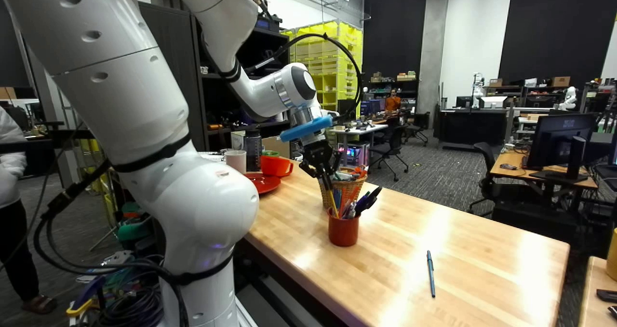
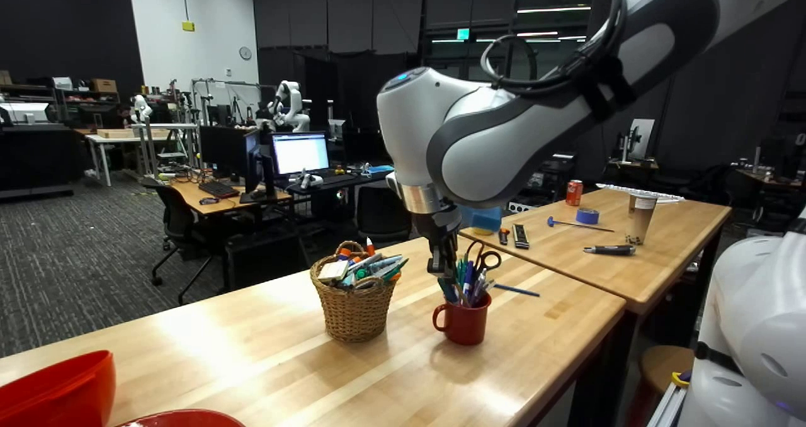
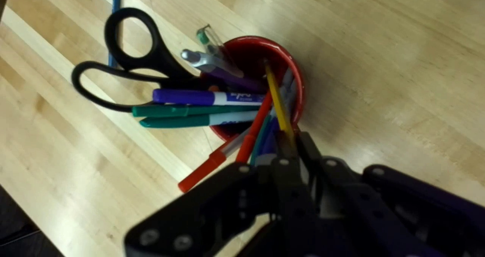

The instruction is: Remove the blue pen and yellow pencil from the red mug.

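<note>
Though blurry, pencil (image 3: 279, 103) seemingly in tool (image 3: 293, 141).

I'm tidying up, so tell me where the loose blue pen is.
In an exterior view, the blue pen lies on the table right of the red mug; in the wrist view, the scissors partly hide the pen at upper left.

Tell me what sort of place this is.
Most likely a robotics lab: beyond the near robot arm, another white arm stands in the background, along with a lit computer screen.
</note>
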`<state>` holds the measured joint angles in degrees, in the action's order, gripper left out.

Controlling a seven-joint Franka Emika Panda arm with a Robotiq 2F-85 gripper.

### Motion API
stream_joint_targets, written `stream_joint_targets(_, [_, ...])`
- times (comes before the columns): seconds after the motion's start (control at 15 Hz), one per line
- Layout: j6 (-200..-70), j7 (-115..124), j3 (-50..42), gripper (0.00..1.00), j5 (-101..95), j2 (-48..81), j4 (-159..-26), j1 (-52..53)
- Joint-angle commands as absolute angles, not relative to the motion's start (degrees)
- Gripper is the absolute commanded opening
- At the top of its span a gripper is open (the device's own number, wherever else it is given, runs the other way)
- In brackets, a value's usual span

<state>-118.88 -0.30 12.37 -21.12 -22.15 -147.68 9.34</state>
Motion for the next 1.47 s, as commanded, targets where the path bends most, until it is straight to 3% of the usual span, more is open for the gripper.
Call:
stream_joint_targets(0.0, [-116.83,0.88,12.57,0.02,-23.44,-26.81,-147.22,8.89])
stream_joint_targets(0.67, [-101.45,-6.87,8.44,0.02,-22.69,-36.91,-135.61,8.5])
stream_joint_targets(0.73, [-103.98,-4.29,9.55,0.02,-22.97,-35.84,-138.0,8.98])
stream_joint_targets(0.8, [-103.44,-4.85,9.09,0.09,-22.9,-36.24,-137.07,8.91])
stream_joint_targets(1.07, [-103.62,-4.64,9.35,0.09,-22.92,-35.56,-137.73,9.04])
stream_joint_targets(1.13, [-102.3,-4.95,9.35,0.02,-23.21,-34.23,-136.17,8.54])
stream_joint_targets(1.4, [-93.97,-7.54,7.29,0.02,-25.54,-28.6,-127.3,5.05])
